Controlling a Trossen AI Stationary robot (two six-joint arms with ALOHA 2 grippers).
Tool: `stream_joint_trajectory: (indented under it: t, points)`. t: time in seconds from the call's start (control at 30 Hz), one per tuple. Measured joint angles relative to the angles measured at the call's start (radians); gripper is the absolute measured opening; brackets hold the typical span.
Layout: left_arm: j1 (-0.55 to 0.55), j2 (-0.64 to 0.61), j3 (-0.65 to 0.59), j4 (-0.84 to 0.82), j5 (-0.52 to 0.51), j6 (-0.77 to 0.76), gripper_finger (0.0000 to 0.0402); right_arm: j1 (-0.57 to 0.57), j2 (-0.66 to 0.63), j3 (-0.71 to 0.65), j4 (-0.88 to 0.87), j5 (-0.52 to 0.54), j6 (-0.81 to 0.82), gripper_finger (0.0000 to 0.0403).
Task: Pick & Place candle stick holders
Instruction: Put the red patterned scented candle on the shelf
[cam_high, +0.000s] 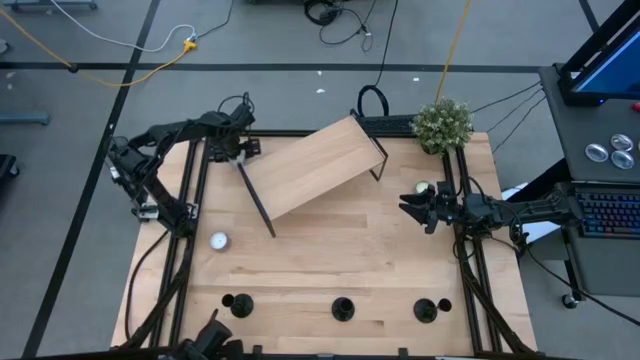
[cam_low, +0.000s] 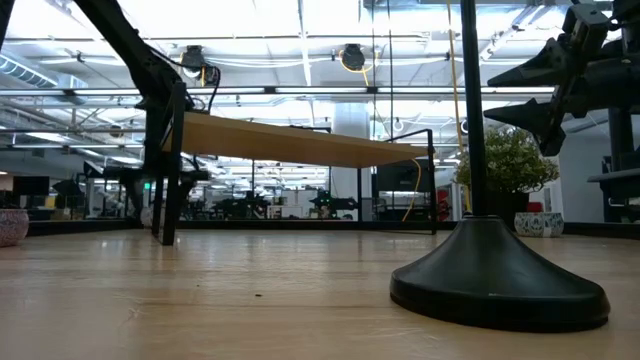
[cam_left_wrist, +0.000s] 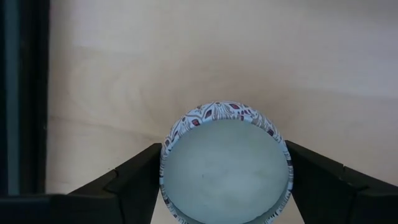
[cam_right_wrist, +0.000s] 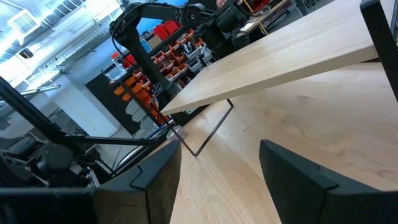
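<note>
While three candle stick holders stand untouched at near edge, nothing placed; left pincer straddles tealight, right pincer spread, empty.

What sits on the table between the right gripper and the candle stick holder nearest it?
Only bare tabletop. In the high view, nothing lies between the right gripper, raised with fingers open, and the right-hand candle stick holder at the near edge.

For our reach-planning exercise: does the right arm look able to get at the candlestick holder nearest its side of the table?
Probably yes. The right claw hovers open over bare table, nothing lies between it and that candlestick holder, and the tilted wooden shelf sits away behind.
</note>
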Motion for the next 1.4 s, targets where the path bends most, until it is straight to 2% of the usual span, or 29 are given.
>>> stream_joint_trajectory:
  t: [0.27,0.53,0.73,0.93,1.2,1.4]
  points:
    - [0.024,-0.114,0.095,-0.031,-0.001,0.0,0.0294,0.0,0.0,0.0,0.0,0.0,0.0,0.0212]
    - [-0.012,-0.223,0.337,-0.174,0.0,0.058,0.0294,0.0,0.0,0.0,0.0,0.0,0.0,0.0212]
    - [-0.116,-0.227,0.583,-0.352,-0.004,0.092,0.0294,0.0,0.0,0.0,0.0,0.0,0.0,0.0212]
    - [-0.265,-0.227,0.727,-0.458,-0.011,0.093,0.0294,0.0,0.0,0.0,0.0,0.0,0.0,0.0212]
    - [-0.454,-0.222,0.754,-0.607,-0.021,0.01,0.0294,0.0,0.0,0.0,0.0,0.001,0.0,0.0212]
    - [-0.578,-0.171,0.754,-0.643,-0.043,-0.063,0.0294,0.0,0.0,0.0,0.0,0.001,0.0,0.0212]
